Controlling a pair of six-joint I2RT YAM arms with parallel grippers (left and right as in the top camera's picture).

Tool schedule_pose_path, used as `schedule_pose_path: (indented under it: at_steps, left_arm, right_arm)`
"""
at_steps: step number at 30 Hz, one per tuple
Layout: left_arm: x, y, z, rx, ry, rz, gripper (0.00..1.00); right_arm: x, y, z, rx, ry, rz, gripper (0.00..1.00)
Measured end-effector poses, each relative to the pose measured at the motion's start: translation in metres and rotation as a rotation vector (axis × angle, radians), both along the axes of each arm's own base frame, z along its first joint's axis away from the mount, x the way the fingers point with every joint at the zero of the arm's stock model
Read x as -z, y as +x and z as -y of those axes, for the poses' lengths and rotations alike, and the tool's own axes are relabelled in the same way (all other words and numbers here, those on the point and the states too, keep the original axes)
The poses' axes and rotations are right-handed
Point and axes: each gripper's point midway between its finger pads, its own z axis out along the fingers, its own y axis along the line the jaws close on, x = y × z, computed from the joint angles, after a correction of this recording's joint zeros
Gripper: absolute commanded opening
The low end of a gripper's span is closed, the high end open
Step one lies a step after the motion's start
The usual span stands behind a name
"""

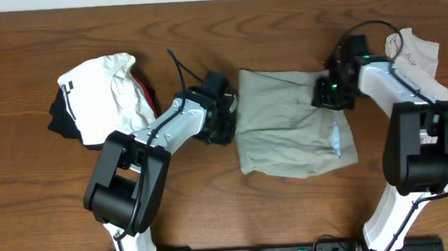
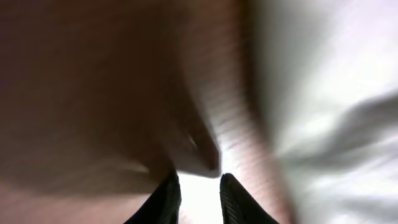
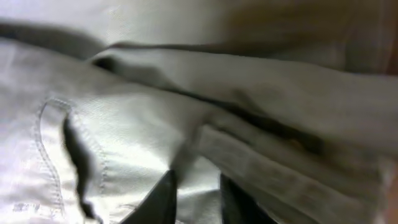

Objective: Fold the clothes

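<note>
The brown wooden counter [image 1: 29,212] is carrying everything; a big grey-green garment [image 1: 286,134] is lying in the middle of it, spread out and a bit crumpled, with a stitched pocket [image 3: 68,149] showing in the right wrist view.

At the left a pile of clothes is sitting well apart from the garment; a white shirt [image 1: 103,97] is lying on top, a black piece [image 1: 58,119] is poking out under its left side, and a little red bit [image 1: 144,87] is peeking out at its right side; another white cloth [image 1: 416,50] is lying at the far right, just behind the right arm [image 1: 407,93].

The left arm [image 1: 155,133] is reaching across to the garment's left edge; its view is very blurry; the two black fingertips [image 2: 166,199] are sitting close together, so the left jaws are narrow, but I cannot tell if they are pinching anything.

The right arm is bending down onto the garment's top right corner; its fingertips [image 3: 163,196] are close together too, right down on the cloth; the right jaws are narrow, and I cannot tell if they are gripping it.
</note>
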Motion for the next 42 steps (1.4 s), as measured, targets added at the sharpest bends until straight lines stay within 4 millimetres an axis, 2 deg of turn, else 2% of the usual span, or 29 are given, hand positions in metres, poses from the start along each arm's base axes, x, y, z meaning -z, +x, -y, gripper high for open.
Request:
schedule_pose_path:
  at_steps: [2, 4, 7, 9, 12, 15, 21, 23, 26, 33, 38, 42]
  left_arm:
    - [-0.004, 0.003, -0.008, -0.029, 0.007, -0.006, 0.55]
    - [-0.016, 0.011, -0.013, -0.069, -0.01, 0.009, 0.69]
    - [-0.044, 0.024, -0.012, -0.108, -0.091, 0.06, 0.83]
    - [-0.062, 0.031, -0.006, -0.116, -0.157, 0.087, 0.87]
    - [-0.073, 0.031, 0.011, -0.088, -0.252, 0.08, 0.89]
    - [-0.066, 0.025, 0.026, -0.049, -0.314, 0.034, 0.91]
    - [-0.023, 0.014, 0.042, -0.029, -0.373, -0.103, 0.91]
    - [-0.023, 0.015, 0.047, -0.026, -0.411, -0.117, 0.91]
    - [-0.023, 0.017, 0.052, -0.017, -0.439, -0.116, 0.92]
    - [-0.027, 0.024, 0.064, 0.001, -0.506, -0.094, 0.93]
    - [-0.028, 0.025, 0.078, 0.02, -0.53, -0.073, 0.93]
    - [-0.029, 0.02, 0.093, 0.052, -0.539, -0.061, 0.89]
  right_arm:
    - [-0.003, -0.006, 0.003, -0.004, 0.021, -0.016, 0.33]
    - [-0.011, -0.01, -0.001, -0.022, 0.057, -0.015, 0.38]
    - [-0.035, -0.018, -0.013, -0.061, 0.12, 0.007, 0.45]
    - [-0.054, -0.023, -0.018, -0.079, 0.142, 0.027, 0.5]
    - [-0.076, -0.034, -0.027, -0.106, 0.161, 0.044, 0.49]
    - [-0.079, -0.047, -0.038, -0.138, 0.16, 0.003, 0.41]
    - [-0.062, -0.068, -0.046, -0.169, 0.058, -0.106, 0.25]
    - [-0.056, -0.071, -0.048, -0.17, 0.019, -0.119, 0.14]
    - [-0.047, -0.073, -0.052, -0.181, -0.015, -0.114, 0.09]
    - [-0.018, -0.093, -0.064, -0.177, -0.064, -0.145, 0.06]
    - [0.0, -0.107, -0.059, -0.114, -0.083, -0.183, 0.04]
    - [0.006, -0.114, -0.057, -0.094, -0.085, -0.206, 0.04]
